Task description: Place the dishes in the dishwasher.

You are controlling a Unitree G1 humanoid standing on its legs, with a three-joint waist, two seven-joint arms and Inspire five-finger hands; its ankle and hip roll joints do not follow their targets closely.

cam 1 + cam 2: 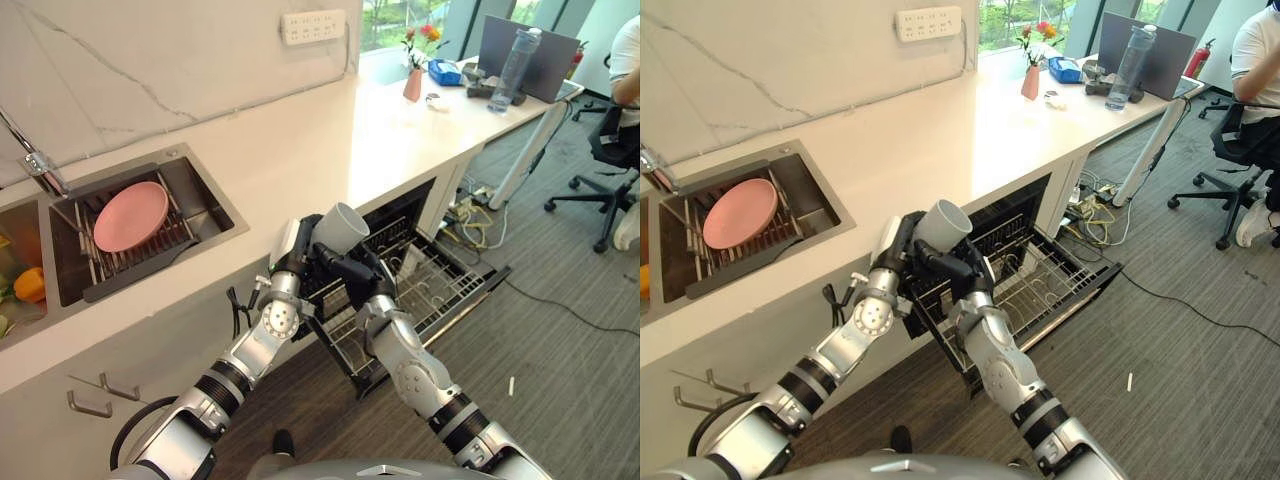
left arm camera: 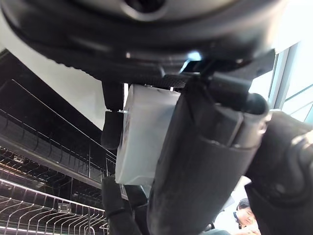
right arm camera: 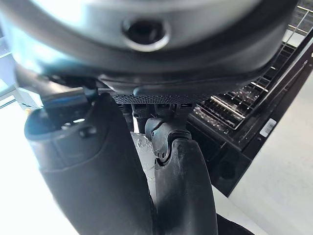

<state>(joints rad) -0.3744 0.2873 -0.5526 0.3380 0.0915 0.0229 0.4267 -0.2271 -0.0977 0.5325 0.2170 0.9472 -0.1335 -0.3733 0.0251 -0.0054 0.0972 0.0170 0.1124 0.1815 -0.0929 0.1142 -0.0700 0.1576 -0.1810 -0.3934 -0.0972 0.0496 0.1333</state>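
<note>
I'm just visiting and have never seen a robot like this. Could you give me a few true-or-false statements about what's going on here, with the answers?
1. Both robot hands grip the grey cup. False: only the left robot hand grips it.
2. The dishwasher rack is pushed in. False: it is pulled out.
3. A pink plate lies in the sink. True.
4. The cup already stands in the rack. False: it is held above it.
5. The vase of flowers sits on the floor. False: on the counter.

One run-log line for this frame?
cup: held over open dishwasher rack | left robot hand: on cup | right robot hand: open beside cup | pink plate: in sink
</note>
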